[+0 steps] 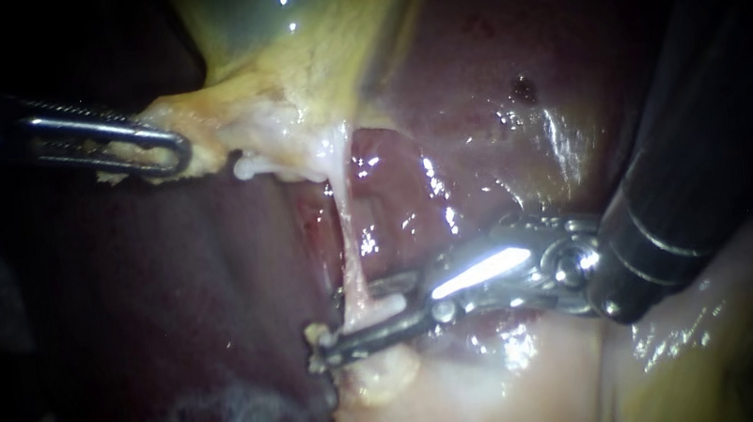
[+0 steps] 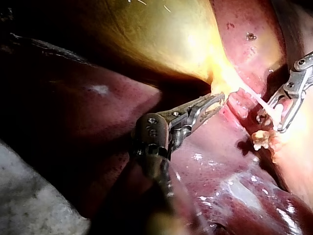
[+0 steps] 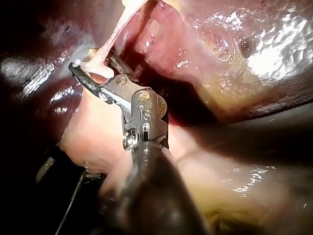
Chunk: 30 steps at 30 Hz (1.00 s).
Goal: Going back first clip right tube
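Note:
The yellow-green gallbladder [image 1: 279,23] hangs at the top, and my left instrument [image 1: 157,151] is shut on the pale tissue at its lower end, holding it to the left. A thin pale tube [image 1: 348,233] runs down from there, stretched taut. My right instrument [image 1: 342,324] comes in from the right, and its open jaws straddle the tube's lower end, one on each side with a gap showing. The right wrist view shows the same: the tube [image 3: 115,34] runs down between the jaws of the right instrument [image 3: 95,66]. I cannot make out a clip on the tube.
Dark red liver [image 1: 168,291] lies behind and to the left of the tube. Pale fatty tissue [image 1: 473,389] sits under the right instrument's jaws. A small dark spot [image 1: 523,88] marks the liver surface at the upper right. The right instrument's dark shaft [image 1: 695,184] fills the right side.

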Motion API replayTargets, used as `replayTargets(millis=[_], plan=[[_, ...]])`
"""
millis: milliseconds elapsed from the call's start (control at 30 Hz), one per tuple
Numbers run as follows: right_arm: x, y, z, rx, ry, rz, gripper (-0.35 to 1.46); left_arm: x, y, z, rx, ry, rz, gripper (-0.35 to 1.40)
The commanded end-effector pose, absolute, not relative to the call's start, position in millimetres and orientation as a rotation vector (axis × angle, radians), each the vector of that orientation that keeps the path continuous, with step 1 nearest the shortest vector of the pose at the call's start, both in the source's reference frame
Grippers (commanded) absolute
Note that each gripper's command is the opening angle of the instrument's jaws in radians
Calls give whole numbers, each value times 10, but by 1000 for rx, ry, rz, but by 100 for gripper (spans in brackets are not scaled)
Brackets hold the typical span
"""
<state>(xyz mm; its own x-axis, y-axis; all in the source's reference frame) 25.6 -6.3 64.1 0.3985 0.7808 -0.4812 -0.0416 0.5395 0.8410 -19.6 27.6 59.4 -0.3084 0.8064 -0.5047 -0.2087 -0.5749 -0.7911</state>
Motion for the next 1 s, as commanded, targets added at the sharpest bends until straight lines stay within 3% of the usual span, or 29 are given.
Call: replayTargets(millis=[33, 500, 1000], plan=[[253, -63, 644, 847, 1044, 594, 48, -196, 276, 593, -1249, -811, 1943, -35], [238, -69, 672, 676, 1113, 405, 50, -196, 276, 593, -1249, -811, 1943, -35], [216, -80, 662, 668, 1123, 367, 50, -195, 276, 594, -1249, -811, 1943, -35]])
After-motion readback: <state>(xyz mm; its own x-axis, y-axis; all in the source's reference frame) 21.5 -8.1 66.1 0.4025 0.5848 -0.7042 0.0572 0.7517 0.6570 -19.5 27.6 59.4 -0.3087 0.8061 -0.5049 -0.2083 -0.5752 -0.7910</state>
